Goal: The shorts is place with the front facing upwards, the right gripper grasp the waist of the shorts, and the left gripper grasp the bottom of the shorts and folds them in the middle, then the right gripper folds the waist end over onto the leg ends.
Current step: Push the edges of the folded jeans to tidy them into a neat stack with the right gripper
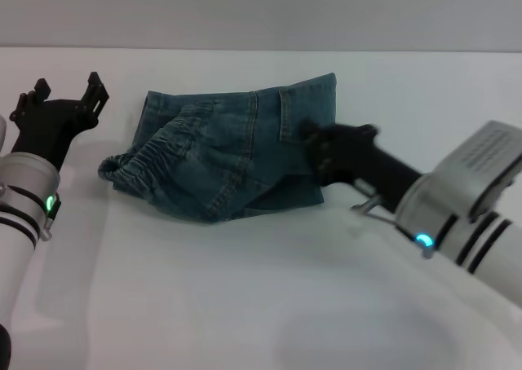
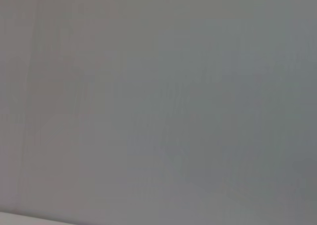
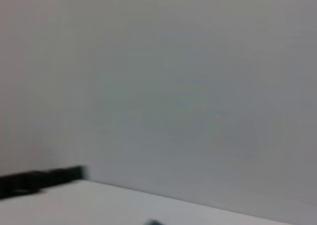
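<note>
Shorts (image 1: pixel 228 154) folded into a bundle mid-worktop (image 1: pixel 245 305), gathered waistband lying on top toward the left, right gripper (image 1: pixel 314 146) at the bundle's right edge, grip on denim not discernible, left gripper (image 1: pixel 69 93) raised clear at left, fingers spread, holding nothing.

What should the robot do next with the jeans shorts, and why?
Probably keep the right gripper shut and finish the fold before letting go. The shorts lie only partly folded in a bundle, with the gathered waist on top, and the left gripper waits open to the side, away from them.
</note>
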Controlling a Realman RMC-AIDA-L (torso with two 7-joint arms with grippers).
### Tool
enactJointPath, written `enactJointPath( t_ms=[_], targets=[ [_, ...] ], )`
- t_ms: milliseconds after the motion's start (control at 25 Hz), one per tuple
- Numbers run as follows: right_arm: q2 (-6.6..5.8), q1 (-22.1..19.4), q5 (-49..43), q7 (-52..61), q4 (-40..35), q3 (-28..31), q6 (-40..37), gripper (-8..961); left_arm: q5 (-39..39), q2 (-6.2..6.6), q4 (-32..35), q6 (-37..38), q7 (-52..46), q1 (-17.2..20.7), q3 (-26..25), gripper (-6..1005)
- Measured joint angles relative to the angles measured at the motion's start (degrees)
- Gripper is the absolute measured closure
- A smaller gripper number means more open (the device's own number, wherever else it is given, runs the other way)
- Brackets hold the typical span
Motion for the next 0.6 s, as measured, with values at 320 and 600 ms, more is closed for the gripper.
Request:
enactJointPath(
  t_ms=[320,600],
  targets=[
    [0.33,0.0,-3.0,3.1,-5.9,-4.1,9.0,954,0.0,0.04,-1.4,0.0,-1.5,-1.8,-0.1,194],
    [0.17,1.6,-3.1,9.0,-3.4,-5.1,13.2,954,0.0,0.06,-3.8,0.2,-3.5,-4.1,-0.4,194]
  ],
)
